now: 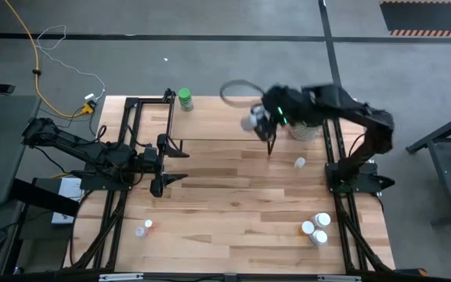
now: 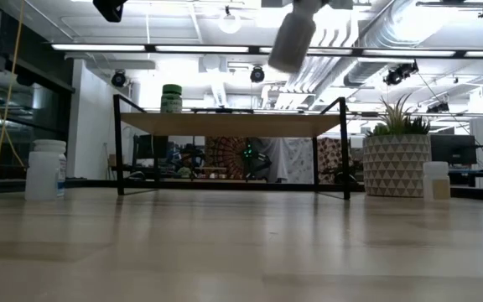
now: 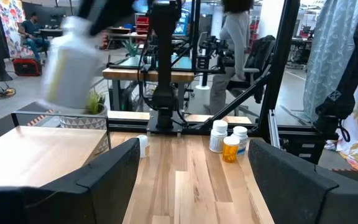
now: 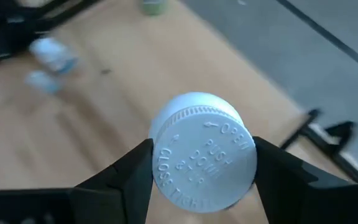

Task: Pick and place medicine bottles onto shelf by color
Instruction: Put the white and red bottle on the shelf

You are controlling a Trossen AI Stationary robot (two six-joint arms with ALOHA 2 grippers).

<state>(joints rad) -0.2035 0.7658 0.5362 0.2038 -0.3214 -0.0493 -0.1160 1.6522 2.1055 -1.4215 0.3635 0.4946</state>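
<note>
Early on: one green-capped bottle [image 1: 185, 98] sits on the shelf [image 1: 210, 125], right gripper [image 1: 258, 121] clamps a white bottle [image 4: 204, 152] above it, others remain on table [image 1: 233, 204], left gripper [image 1: 171, 164] open, idle.

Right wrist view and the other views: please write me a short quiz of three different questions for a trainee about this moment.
1. True or false: the right gripper is shut on a white-capped bottle.
2. Which item already stands on the shelf? A) a green-capped bottle B) a yellow-capped bottle C) the potted plant
3. Fill in: the left gripper is ____ and holds nothing.

Key: 1 true. 2 A. 3 open.
</note>
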